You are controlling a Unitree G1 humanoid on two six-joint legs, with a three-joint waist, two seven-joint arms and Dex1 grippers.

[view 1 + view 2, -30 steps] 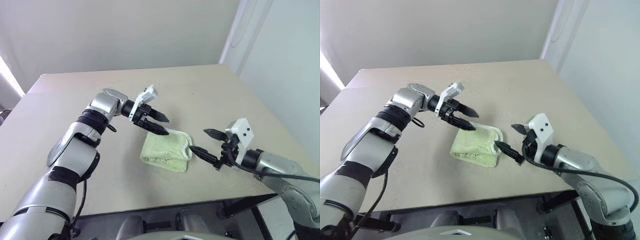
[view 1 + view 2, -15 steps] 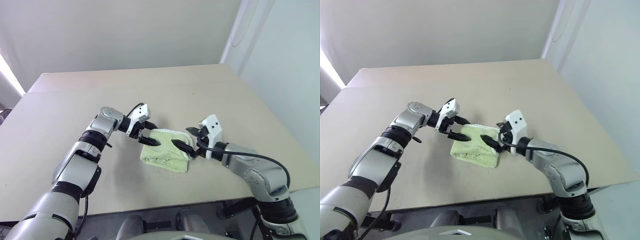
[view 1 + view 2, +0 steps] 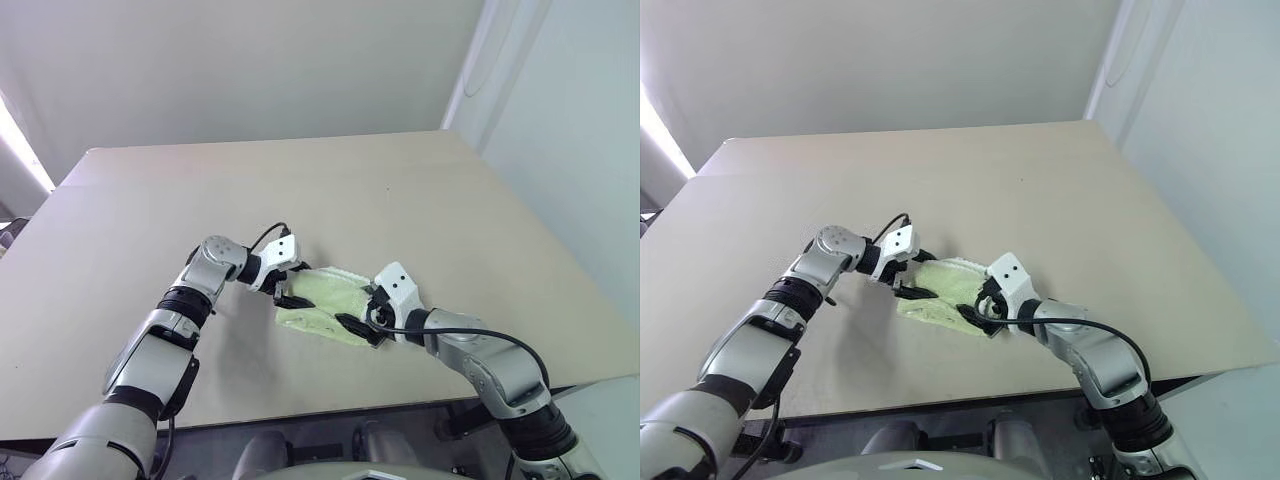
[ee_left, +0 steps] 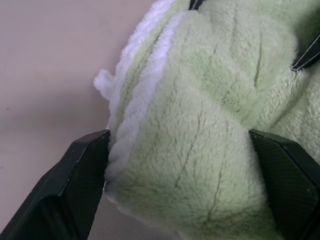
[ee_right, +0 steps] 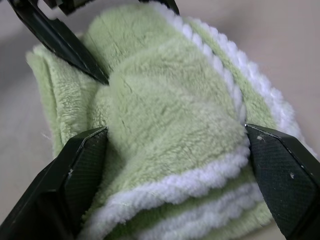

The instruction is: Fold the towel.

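Note:
The towel (image 3: 325, 303), pale lime-green terry with white edging, lies folded and bunched in the middle of the table (image 3: 450, 200). My left gripper (image 3: 291, 286) is down at its left end, open, and its two black fingers (image 4: 75, 190) straddle the cloth's edge in the left wrist view. My right gripper (image 3: 357, 318) is open at the towel's near right end, with a thick fold (image 5: 175, 100) between its fingers (image 5: 280, 180). In the right wrist view a left finger (image 5: 60, 42) presses into the cloth from the far side. The two grippers face each other across the towel.
The beige table reaches back to a pale wall. Its front edge (image 3: 300, 415) runs close below the towel and its right edge (image 3: 560, 270) slants away on the right. Bare tabletop surrounds the towel.
Both grippers have come down and inward from above the table onto the towel's two ends, still open. The towel looks slightly more bunched between them.

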